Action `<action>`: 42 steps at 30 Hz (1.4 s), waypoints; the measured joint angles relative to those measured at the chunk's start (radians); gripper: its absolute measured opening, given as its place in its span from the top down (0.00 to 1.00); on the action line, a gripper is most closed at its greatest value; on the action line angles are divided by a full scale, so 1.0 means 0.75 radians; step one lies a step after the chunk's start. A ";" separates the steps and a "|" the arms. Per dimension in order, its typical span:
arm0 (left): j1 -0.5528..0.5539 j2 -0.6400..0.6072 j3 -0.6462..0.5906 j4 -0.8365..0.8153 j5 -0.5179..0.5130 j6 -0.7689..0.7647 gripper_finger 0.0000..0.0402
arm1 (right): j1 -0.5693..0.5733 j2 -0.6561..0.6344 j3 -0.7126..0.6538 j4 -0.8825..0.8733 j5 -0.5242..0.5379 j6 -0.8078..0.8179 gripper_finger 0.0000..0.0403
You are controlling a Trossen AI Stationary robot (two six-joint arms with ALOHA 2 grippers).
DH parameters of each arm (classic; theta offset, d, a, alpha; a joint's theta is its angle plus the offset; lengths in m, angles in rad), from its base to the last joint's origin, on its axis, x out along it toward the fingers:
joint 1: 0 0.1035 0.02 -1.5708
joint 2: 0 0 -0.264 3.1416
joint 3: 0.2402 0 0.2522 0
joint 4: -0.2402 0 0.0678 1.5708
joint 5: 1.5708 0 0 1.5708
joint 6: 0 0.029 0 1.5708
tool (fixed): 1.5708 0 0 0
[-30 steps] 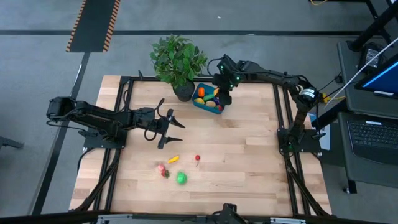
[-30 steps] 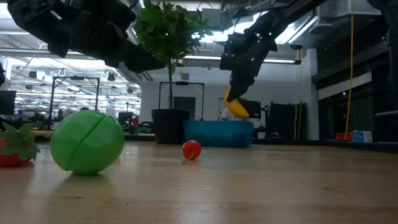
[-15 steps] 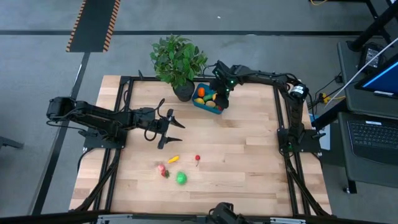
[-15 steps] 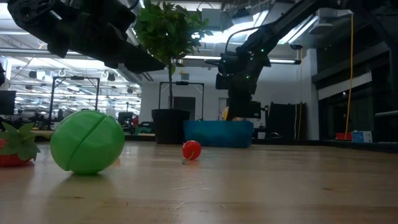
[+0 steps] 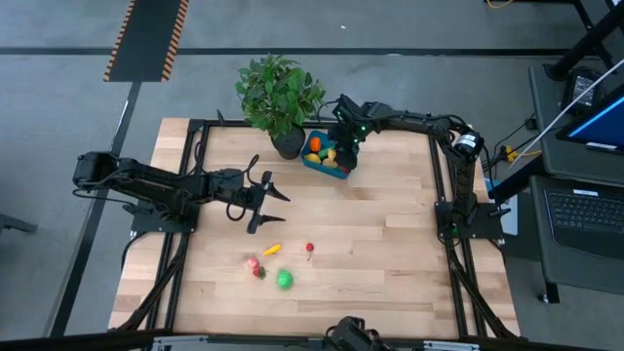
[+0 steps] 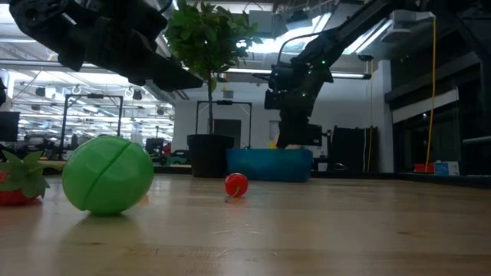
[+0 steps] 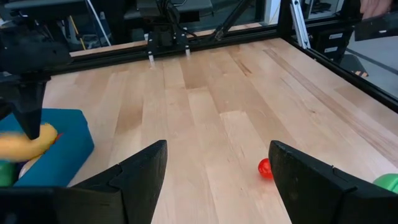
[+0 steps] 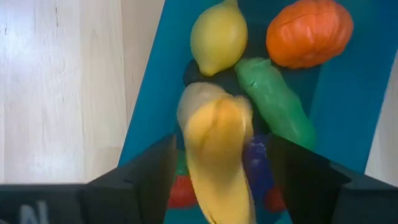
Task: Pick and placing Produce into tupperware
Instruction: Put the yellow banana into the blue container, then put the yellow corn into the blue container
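Pale wooden planks form the bench (image 5: 380,244), with a leafy potted plant (image 5: 278,93) at its far edge. Just beside the plant sits the teal tupperware (image 5: 327,156), and the right tool (image 5: 344,146) is held directly over it. A second ago a yellow banana (image 8: 217,149) was clamped in this tool above the container; now the fingers have been spread and the banana is seen released, lying among a lemon (image 8: 219,37), an orange piece (image 8: 309,34) and a green piece (image 8: 277,102) inside. One more item is therefore judged delivered. Five pieces are left on the bench: a red cherry (image 5: 310,249), a green ball (image 5: 284,280), a strawberry (image 5: 254,265), a pink piece and a small orange piece (image 5: 272,250). The left tool (image 5: 271,190) is held spread and empty near these.
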 joint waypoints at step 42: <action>-0.217 -0.434 -0.145 -0.146 -0.098 -0.187 0.32 | 0.420 -1.011 -1.185 1.377 -0.082 0.534 0.34</action>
